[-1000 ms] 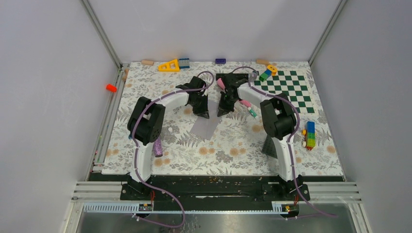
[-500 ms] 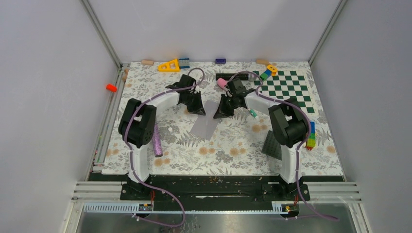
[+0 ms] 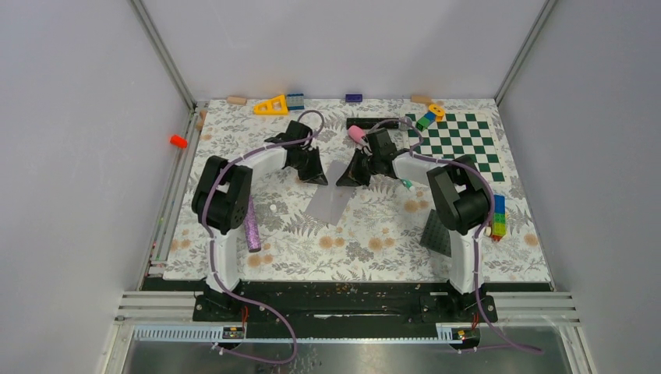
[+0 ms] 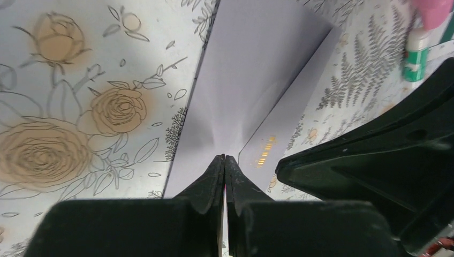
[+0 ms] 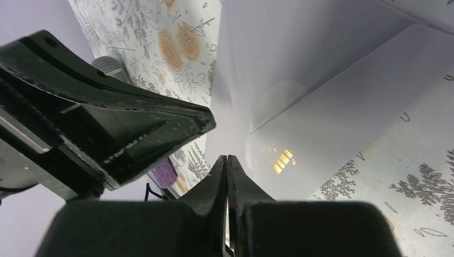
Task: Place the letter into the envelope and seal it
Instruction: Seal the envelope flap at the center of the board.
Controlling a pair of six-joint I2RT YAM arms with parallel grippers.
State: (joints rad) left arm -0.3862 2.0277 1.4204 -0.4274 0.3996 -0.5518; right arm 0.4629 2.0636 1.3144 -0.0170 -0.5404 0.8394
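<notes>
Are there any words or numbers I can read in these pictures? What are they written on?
No text can be read anywhere.
Gold mark on the envelope: shiny short stripes, too blurred to read in either wrist view.
Green-and-white tube: white marks on its label, too blurred to read.
Checkerboard: only squares, no writing shows.

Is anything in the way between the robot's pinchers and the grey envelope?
Nothing visible is. The left gripper and the right gripper are both shut on the envelope, side by side near its middle.
</notes>
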